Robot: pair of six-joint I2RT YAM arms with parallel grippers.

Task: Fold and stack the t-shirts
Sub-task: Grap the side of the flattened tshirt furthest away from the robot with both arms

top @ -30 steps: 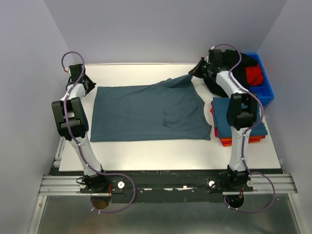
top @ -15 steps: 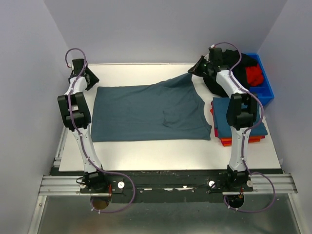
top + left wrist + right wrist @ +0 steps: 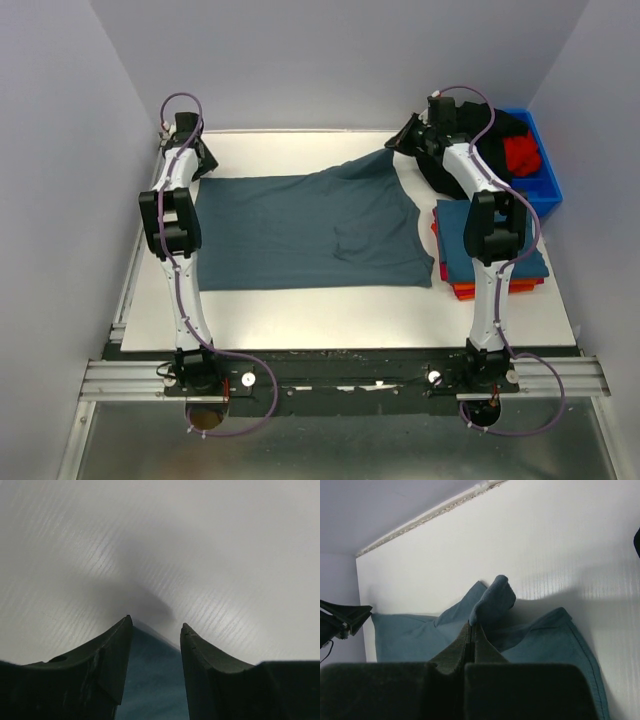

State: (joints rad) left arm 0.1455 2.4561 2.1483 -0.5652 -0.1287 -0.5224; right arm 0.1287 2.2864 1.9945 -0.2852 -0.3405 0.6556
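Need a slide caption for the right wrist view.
Right gripper pinches a raised corner of the slate teal-blue cloth t-shirt over the white table.

Overhead wide, wrist views close, likely sharing shirt

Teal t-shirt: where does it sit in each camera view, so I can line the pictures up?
Top external: teal t-shirt spread mid-table, far right corner lifted.
Left wrist: its corner at bottom centre, inside the open left end effector.
Right wrist: a fold at centre, pinched by the shut right end effector.
Shared landmark: the white table.
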